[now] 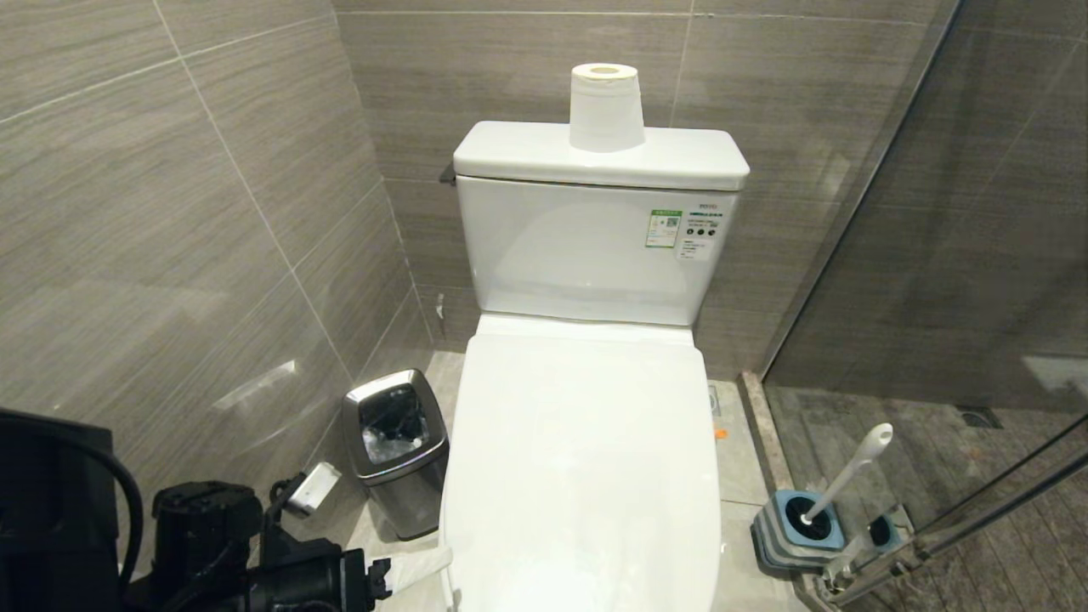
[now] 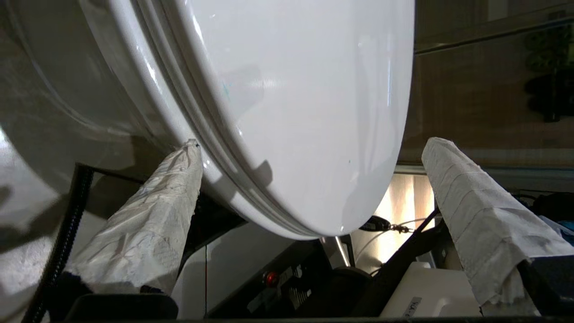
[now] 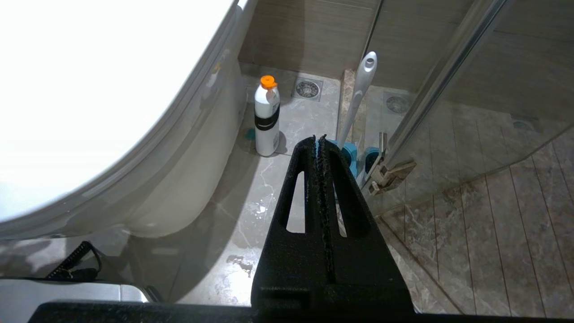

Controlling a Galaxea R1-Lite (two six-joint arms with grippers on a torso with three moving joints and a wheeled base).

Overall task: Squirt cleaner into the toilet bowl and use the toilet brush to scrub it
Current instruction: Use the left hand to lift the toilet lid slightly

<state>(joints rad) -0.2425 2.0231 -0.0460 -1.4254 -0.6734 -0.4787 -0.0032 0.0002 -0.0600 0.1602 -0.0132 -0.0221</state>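
Lifting the closed toilet lid (image 1: 586, 459) is the step in hand: the left gripper (image 2: 309, 188), jaws spread wide, straddles the lid's front edge, one wrapped finger (image 2: 152, 215) touching the rim beneath. It should seat under the lid before raising. The right gripper (image 3: 319, 148) hangs idle, jaws pressed together. The toilet brush (image 1: 850, 472) stands in its holder (image 1: 786, 531) by the floor's shower-door edge. The bowl is hidden under the lid; the white bottle (image 3: 267, 119) sits beside the base, contents unconfirmed.

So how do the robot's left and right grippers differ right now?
The left gripper is open, the right gripper shut. The left's fingers are wrapped in white paper; the right's are bare black. The left reaches around the closed toilet lid's front edge; the right hangs over the floor. Both hold nothing.
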